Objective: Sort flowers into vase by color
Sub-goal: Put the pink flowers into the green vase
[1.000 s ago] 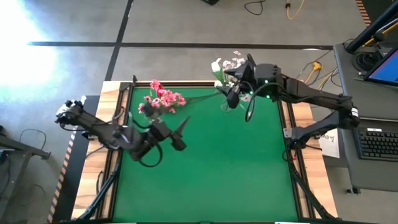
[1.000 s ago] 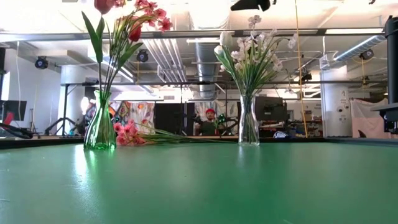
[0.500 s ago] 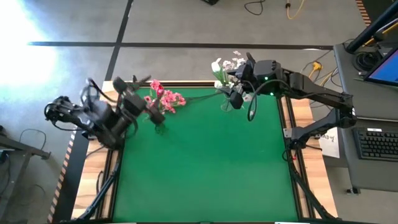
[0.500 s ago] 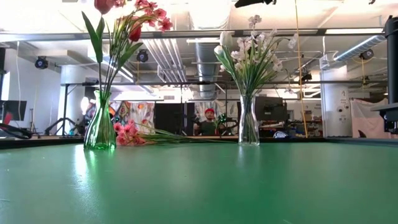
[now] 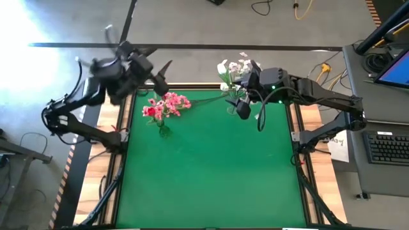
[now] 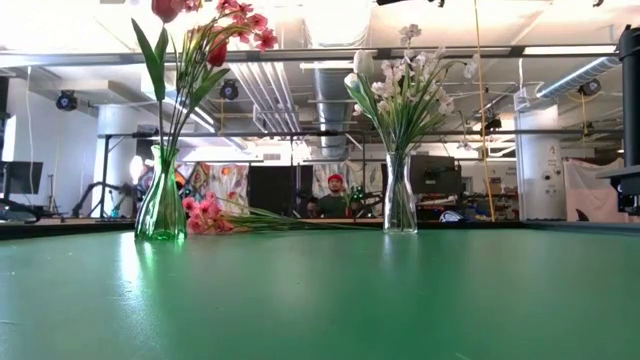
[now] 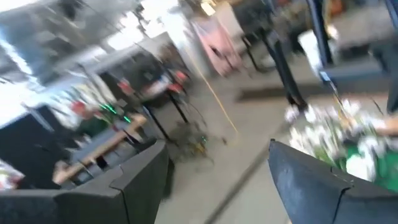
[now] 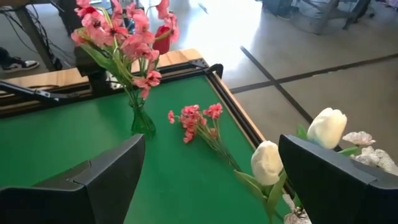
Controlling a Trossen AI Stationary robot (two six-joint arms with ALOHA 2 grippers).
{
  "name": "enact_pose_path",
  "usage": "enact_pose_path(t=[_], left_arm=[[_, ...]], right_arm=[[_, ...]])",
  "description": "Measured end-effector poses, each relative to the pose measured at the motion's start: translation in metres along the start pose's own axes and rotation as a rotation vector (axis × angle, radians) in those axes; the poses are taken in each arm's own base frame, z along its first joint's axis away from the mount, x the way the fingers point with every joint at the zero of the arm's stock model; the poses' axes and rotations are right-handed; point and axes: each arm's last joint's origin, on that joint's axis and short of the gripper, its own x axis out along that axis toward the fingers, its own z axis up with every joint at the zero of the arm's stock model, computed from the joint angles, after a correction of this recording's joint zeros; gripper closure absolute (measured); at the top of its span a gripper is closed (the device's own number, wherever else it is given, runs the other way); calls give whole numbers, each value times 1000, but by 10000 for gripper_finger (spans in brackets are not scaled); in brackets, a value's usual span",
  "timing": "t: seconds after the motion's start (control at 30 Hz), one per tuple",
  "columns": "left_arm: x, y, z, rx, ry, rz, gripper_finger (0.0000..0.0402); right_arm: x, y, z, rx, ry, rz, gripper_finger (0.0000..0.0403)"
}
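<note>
A green glass vase [image 8: 142, 121] at the table's far left stands upright and holds pink and red flowers [image 5: 165, 106]. A clear vase [image 6: 400, 205] at the far right holds white flowers [image 6: 400, 80] with white buds [image 8: 326, 127]. One pink flower [image 8: 196, 118] lies flat on the green mat between the vases, its stem [image 5: 208, 98] pointing toward the clear vase. My left gripper [image 5: 162, 73] is open and empty, high over the table's far left edge. My right gripper [image 5: 243, 93] is open and empty, just above the white flowers.
A wooden frame [image 5: 114, 153] borders the green mat [image 5: 211, 172]. A desk with a keyboard [image 5: 386, 147] stands off the table's right side. Cables [image 5: 319, 70] lie on the floor behind. A person [image 6: 335, 195] sits far back in the room.
My left gripper has swung up from high over the mat near the green vase toward the table's far left edge, staying open and empty. The flowers and vases have stayed where they were.
</note>
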Motion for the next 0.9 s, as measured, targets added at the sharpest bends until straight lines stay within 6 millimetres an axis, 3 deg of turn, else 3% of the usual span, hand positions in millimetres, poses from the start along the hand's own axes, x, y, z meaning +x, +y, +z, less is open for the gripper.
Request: enact_pose_path(t=[0.13,0.27,0.4,0.63,0.9], left_arm=[[25,20,-8,3,117,-146,142],[47,40,-20,1,224,-399,142],[61,70,-27,-81,255,-612,142],[95,116,-44,-184,340,-493,142],[132,127,-77,-208,397,-528,142]], right_arm=[[0,0,-2,9,19,0,41],[0,0,-4,14,39,-4,41],[0,0,-5,27,49,-4,41],[0,0,-5,32,49,-5,41],[0,0,-5,51,54,-6,41]])
